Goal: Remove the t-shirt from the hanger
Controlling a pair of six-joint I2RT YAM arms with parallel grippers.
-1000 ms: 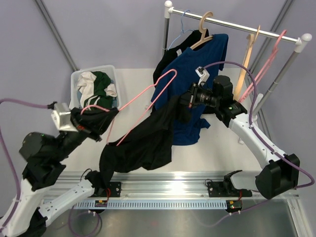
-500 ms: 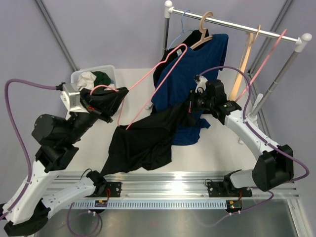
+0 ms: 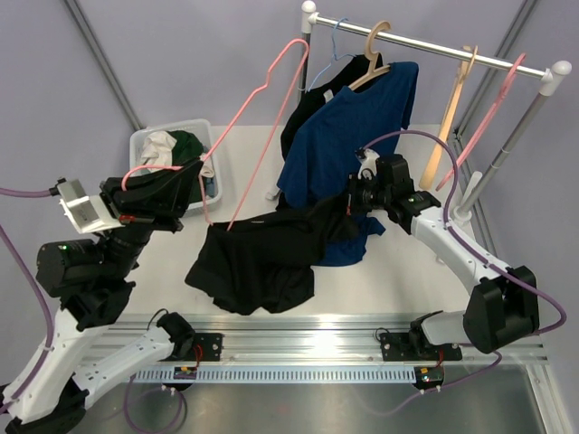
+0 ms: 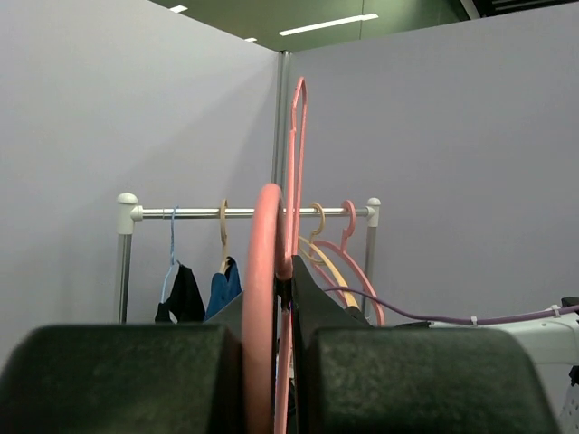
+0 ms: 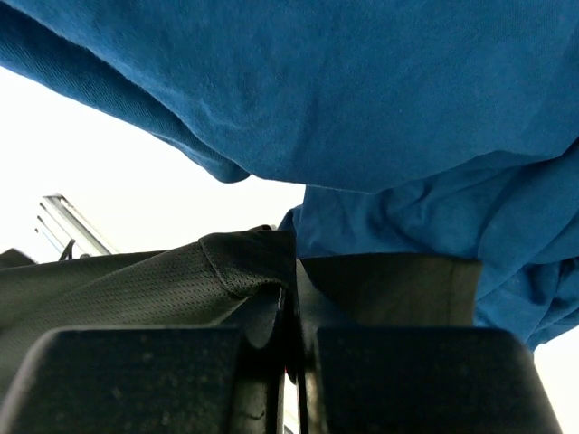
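Though its tips vanish against dark casing from above, the left claw point(image 3: 185, 181) grips the pink hanger point(image 3: 270, 136); the black t-shirt point(image 3: 262, 262) lies heaped on the tabletop point(image 3: 389, 280). Left wrist: hanger pinched. Right wrist: right claw point(image 5: 291, 334) clamped on t-shirt hem, under a blue shirt point(image 5: 407, 108).

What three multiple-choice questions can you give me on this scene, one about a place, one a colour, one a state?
1. Where does most of the black t-shirt lie?
A. on the white table
B. in the bin
C. on the rail

2. What colour is the thin hanger in the left fingers?
A. blue
B. pink
C. green

3. How are the right fingers?
A. wide open
B. shut on nothing
C. shut on the black t-shirt

Answers:
1 A, it is heaped on the tabletop.
2 B, the hanger clamped between them is pink.
3 C, the right wrist view shows black fabric pinched between them.
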